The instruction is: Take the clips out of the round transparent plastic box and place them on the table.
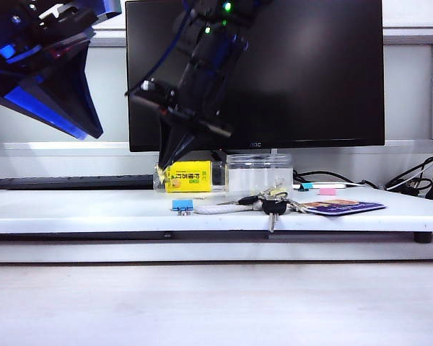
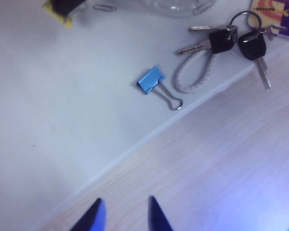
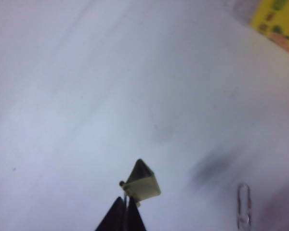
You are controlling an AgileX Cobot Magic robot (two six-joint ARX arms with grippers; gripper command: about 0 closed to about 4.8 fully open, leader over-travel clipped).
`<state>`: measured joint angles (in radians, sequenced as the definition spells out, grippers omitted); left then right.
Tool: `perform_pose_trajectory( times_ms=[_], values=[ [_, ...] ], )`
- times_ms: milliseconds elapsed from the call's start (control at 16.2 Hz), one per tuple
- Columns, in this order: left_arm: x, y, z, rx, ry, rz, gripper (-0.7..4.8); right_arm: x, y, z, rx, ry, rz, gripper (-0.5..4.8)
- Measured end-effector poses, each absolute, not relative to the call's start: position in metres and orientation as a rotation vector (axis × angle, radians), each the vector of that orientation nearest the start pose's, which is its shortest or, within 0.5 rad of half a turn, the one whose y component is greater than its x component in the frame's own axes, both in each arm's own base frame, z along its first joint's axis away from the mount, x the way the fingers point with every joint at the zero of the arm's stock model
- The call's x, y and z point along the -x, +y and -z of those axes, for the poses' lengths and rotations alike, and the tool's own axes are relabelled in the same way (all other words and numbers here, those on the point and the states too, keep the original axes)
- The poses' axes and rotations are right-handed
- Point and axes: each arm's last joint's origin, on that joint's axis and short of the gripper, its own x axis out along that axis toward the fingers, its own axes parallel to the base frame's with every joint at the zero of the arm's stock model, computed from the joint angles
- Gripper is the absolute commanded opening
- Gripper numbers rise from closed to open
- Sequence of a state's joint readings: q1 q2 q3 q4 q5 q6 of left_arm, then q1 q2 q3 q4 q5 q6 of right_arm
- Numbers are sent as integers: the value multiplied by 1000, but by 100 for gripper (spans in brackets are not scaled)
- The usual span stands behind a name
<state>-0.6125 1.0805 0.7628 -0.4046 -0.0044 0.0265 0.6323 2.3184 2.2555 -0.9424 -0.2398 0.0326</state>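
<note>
My right gripper (image 3: 126, 201) is shut on the thin wire handle of one small yellowish clip (image 3: 142, 185). It holds the clip just above the white table (image 3: 86, 96). In the exterior view the right gripper (image 1: 164, 166) points down right in front of the yellow packet (image 1: 188, 176), left of the round transparent plastic box (image 1: 258, 171). I cannot see whether any clips lie inside the box. My left gripper (image 2: 125, 204) is open with nothing between its fingers, high at the upper left (image 1: 86, 133), above the wood-grain surface in front of the table's edge.
A blue binder clip (image 2: 151, 81) lies near the table's front edge, beside a bunch of keys (image 2: 231, 41) on a white cord loop. A printed card (image 1: 343, 207) lies right of the keys, with teal and pink clips (image 1: 317, 189) behind it. A wire paper clip (image 3: 243, 204) lies close to the right gripper. A black monitor (image 1: 303, 72) stands at the back.
</note>
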Motion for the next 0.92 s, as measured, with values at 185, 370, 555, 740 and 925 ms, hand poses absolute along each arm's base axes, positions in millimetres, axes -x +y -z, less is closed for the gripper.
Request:
perform_pose_trajectory(
  times_ms=[185,370,555,740,925],
  values=[
    [-180,-126,-253,-247,692,591,125,-401,302,-255,175,1032,-777,118],
    [-180,-126,-253,-249,695,590,125,-401,302,-255,174,1031,-777,118],
    [-179,-126,-252,-249,697,591,125,-402,299,-257,170,1027,-772,118],
    [-179,-126,-252,-252,706,590,125,-393,279,-300,167,960,-727,117],
    [-179,-126,-252,-251,702,591,125,-370,241,-359,222,884,-536,117]
  ],
)
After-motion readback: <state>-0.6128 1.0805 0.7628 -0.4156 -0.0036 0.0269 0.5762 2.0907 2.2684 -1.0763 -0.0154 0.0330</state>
